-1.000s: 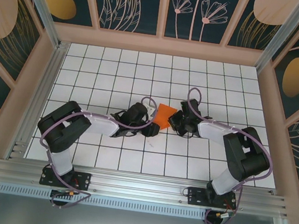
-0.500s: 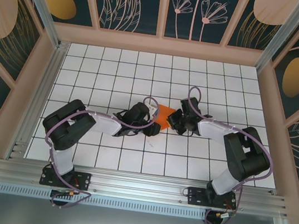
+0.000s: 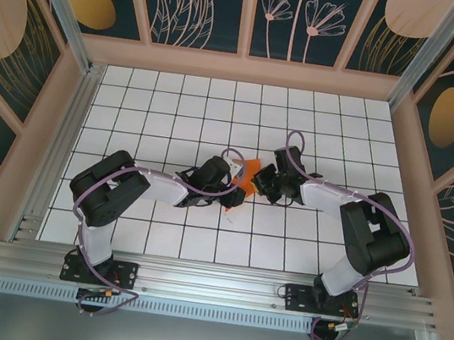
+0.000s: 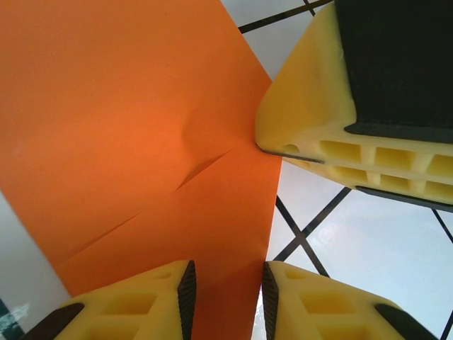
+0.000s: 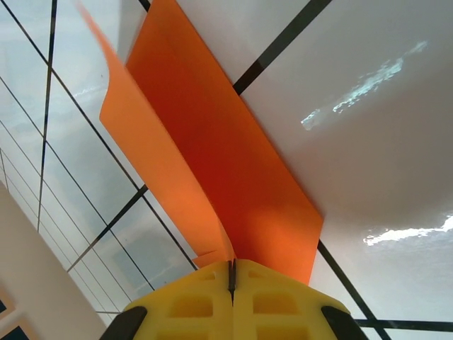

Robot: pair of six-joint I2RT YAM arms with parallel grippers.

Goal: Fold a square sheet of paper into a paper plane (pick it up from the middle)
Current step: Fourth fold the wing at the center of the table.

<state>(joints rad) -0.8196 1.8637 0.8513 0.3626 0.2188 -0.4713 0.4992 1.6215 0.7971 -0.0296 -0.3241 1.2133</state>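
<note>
The creased square sheet of paper (image 3: 249, 172) is held between both arms, over the middle of the white-tiled bench (image 3: 177, 103). One edge is pinched in the fully closed right pincer (image 5: 231, 270). The left pincer (image 4: 226, 283) is kept narrowly parted around the sheet's lower corner, not yet clamped

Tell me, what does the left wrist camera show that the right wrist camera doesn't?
Left wrist: a diagonal crease across the thin bright orange sheet of paper, and the left gripper, its yellow fingers apart with the sheet's lower edge between them.
Right wrist: the right gripper seen from behind, shut on the sheet's edge, the sheet bent into two leaves that meet there.
Both: the orange sheet, the right gripper's yellow fingers, and the white tiled table with dark grid lines.
</note>
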